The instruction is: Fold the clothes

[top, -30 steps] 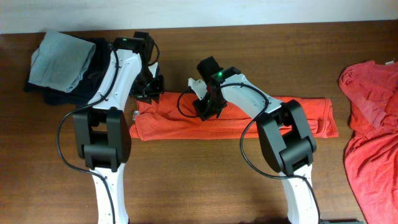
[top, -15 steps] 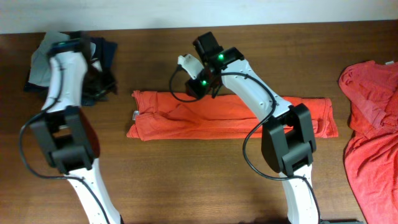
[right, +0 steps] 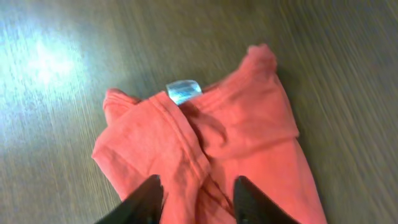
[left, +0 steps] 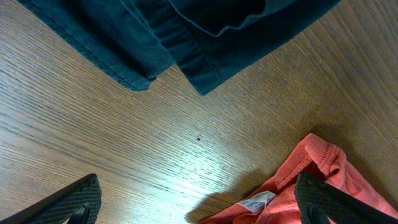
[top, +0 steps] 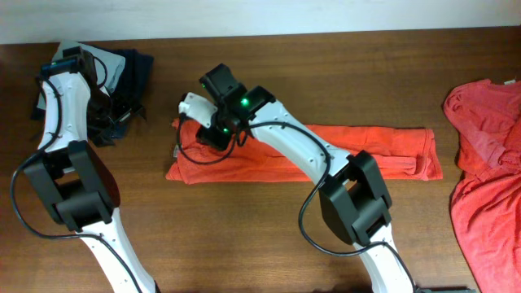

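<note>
- Left gripper [left: 196, 193]: fingers spread wide, empty, over the wooden table [left: 93, 124], near the dark navy garment [left: 205, 43].
- Right gripper [right: 198, 193]: fingers parted, released, over the collar end of the folded orange-red T-shirt [top: 366, 150] lying mid-table.
- Second orange-red T-shirt [top: 488, 163]: crumpled at the table's right edge.

This looks like a robot lab bench, not a home. A white left arm [top: 57, 114] and right arm [top: 293, 142] trailing black cables stand on a bare brown wood-grain tabletop [top: 244, 232] against a plain pale wall [top: 326, 16]. Orange-red T-shirts [top: 366, 146] and dark folded garments [top: 134, 69] lie spread out on it.
</note>
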